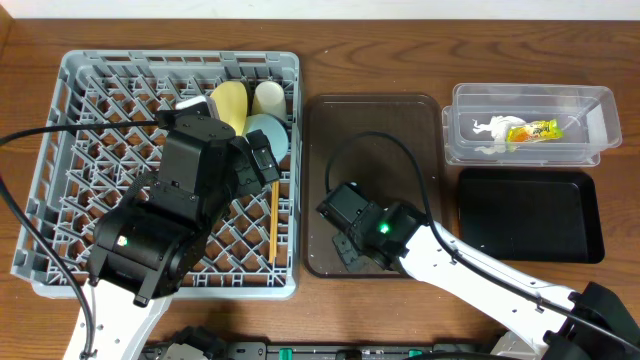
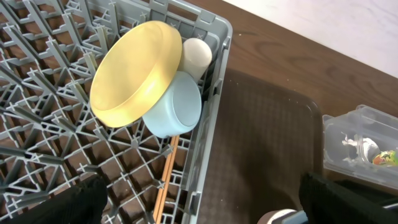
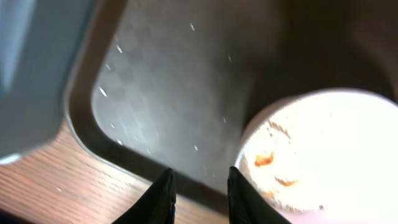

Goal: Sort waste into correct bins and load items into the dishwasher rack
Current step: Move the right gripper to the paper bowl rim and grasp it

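The dishwasher rack (image 1: 80, 90) holds a yellow plate (image 1: 229, 103), a white cup (image 1: 268, 97) and a light blue bowl (image 1: 268, 132) in its back right corner. Chopsticks (image 1: 272, 225) lie along its right side. My left gripper (image 2: 205, 202) hangs wide open over that corner, holding nothing. A white bowl (image 3: 317, 155) with orange crumbs (image 3: 264, 159) sits on the brown tray (image 1: 390, 130). My right gripper (image 3: 201, 199) is low at the tray's front left rim. Its fingers are narrowly apart and empty, with the bowl just outside the right finger. A napkin (image 1: 487, 130) and wrapper (image 1: 533, 131) lie in the clear tub (image 1: 590, 100).
A black tray (image 1: 530, 215) sits in front of the clear tub at the right. The left arm covers much of the rack's middle. The right arm reaches in from the front right corner and hides the bowl from above.
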